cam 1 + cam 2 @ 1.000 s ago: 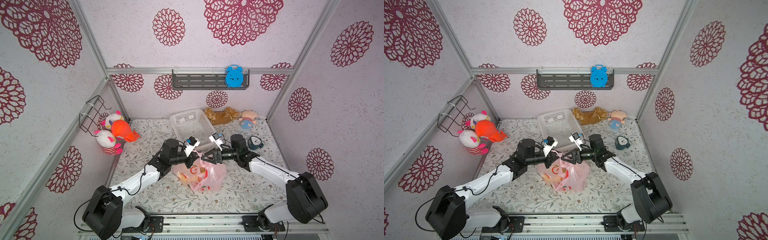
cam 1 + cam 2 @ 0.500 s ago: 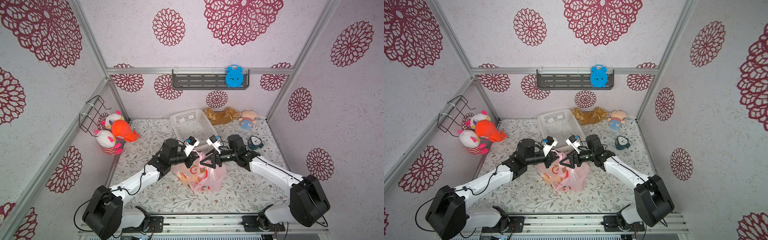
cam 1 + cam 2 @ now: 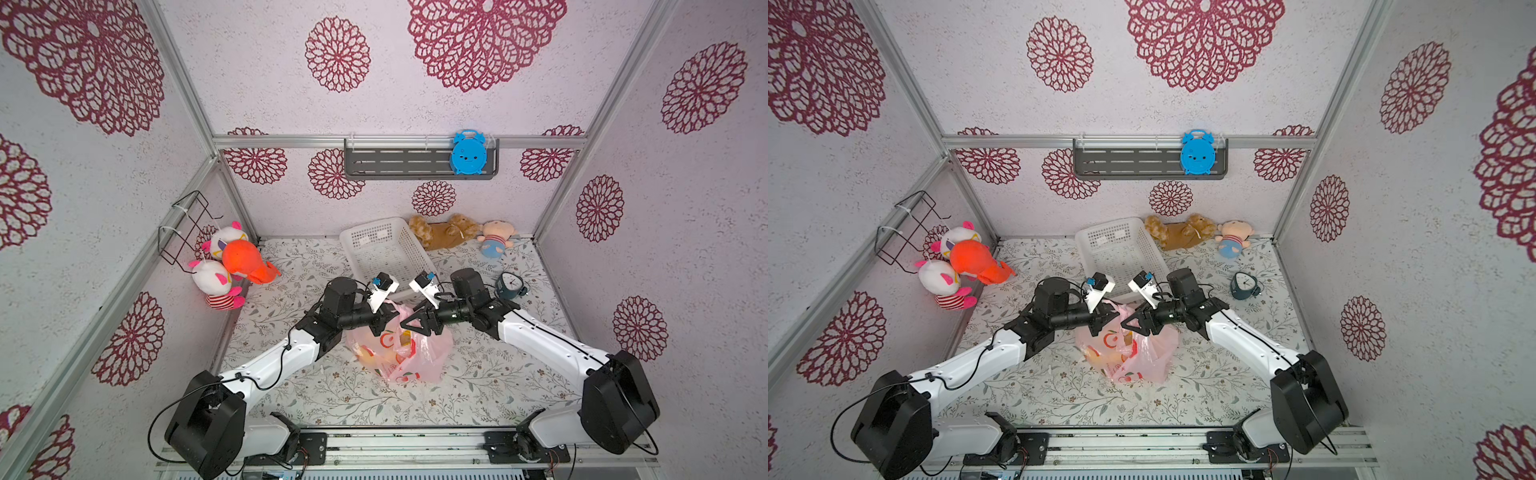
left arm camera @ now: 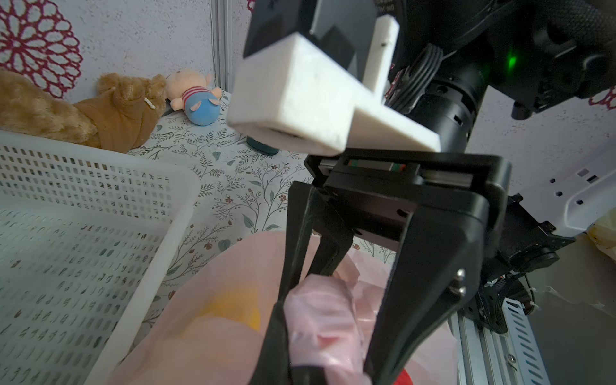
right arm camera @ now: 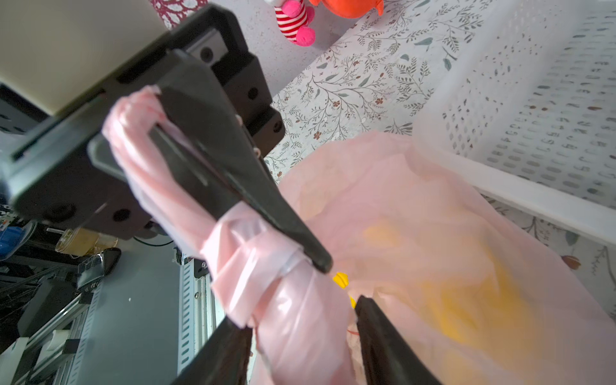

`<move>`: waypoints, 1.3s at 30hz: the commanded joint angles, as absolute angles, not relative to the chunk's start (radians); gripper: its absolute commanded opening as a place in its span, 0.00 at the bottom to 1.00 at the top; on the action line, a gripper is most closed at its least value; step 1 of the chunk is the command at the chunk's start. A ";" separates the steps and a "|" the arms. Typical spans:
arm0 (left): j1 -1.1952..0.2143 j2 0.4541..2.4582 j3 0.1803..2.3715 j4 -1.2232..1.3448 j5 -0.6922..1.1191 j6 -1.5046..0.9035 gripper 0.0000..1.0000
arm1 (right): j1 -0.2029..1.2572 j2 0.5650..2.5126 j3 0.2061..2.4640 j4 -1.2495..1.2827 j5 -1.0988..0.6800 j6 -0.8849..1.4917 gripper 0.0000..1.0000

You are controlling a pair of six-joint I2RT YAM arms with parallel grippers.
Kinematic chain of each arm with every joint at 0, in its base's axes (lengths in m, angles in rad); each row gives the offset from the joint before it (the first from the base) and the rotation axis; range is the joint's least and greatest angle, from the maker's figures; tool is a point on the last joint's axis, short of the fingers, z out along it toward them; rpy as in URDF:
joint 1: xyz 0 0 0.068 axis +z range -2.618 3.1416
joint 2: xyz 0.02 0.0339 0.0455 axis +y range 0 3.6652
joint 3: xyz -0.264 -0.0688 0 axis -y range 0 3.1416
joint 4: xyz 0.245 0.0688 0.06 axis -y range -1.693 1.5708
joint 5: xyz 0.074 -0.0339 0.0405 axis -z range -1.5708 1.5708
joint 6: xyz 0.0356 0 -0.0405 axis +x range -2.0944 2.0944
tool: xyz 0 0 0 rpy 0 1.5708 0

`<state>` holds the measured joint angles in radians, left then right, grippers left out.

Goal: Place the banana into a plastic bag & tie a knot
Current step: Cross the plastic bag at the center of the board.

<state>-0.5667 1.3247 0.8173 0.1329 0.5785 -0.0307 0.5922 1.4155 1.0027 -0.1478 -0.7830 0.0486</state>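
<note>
The pink plastic bag (image 3: 409, 357) (image 3: 1142, 353) lies mid-table, and the yellow banana (image 5: 466, 300) (image 4: 233, 306) shows through its film. My left gripper (image 3: 390, 324) (image 5: 320, 263) is shut, with one pink handle strip (image 5: 173, 186) wound round its fingers. My right gripper (image 3: 405, 325) (image 5: 300, 350) faces it tip to tip. Its fingers (image 5: 383, 350) stand open on both sides of the other bunched handle (image 5: 300, 326) (image 4: 320, 316). The strips cross in a loose wrap (image 5: 246, 246) at the left fingertips. I cannot tell whether this is a tight knot.
A white mesh basket (image 3: 386, 253) stands just behind the grippers, almost touching the bag. A small dark alarm clock (image 3: 512, 286) sits beside the right arm. Plush toys lie at the left wall (image 3: 241, 257) and the back wall (image 3: 440, 230).
My right gripper has slid left toward the left gripper and narrowed its jaws a little round the bunched handle. The left arm and the bag have hardly moved.
</note>
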 commanded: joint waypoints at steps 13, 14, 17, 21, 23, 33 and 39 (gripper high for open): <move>-0.560 1.342 0.839 0.128 0.607 -0.029 0.00 | 0.636 1.441 1.093 -0.249 -0.654 -0.020 0.24; -0.559 1.341 0.839 0.126 0.608 -0.030 0.00 | 0.639 1.443 1.098 -0.255 -0.637 -0.025 0.18; -0.558 1.333 0.849 0.104 0.611 -0.031 0.00 | 0.650 1.443 1.109 -0.265 -0.566 -0.039 0.00; -0.551 1.317 0.862 0.051 0.601 -0.040 0.28 | 0.658 1.435 1.116 -0.268 -0.499 -0.060 0.00; -0.538 1.293 0.853 0.041 0.589 -0.060 0.38 | 0.661 1.431 1.116 -0.267 -0.494 -0.071 0.00; -0.431 1.209 0.810 0.070 0.322 -0.215 0.66 | 0.669 1.430 1.123 -0.274 -0.517 -0.112 0.00; -0.418 1.465 1.027 -0.116 0.351 -0.199 0.61 | 0.673 1.428 1.156 -0.339 -0.594 -0.165 0.00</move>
<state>-0.4210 1.3903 0.9657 -0.0128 0.3489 -0.1886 0.6643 1.4414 1.1107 -0.3031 -0.5388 -0.1135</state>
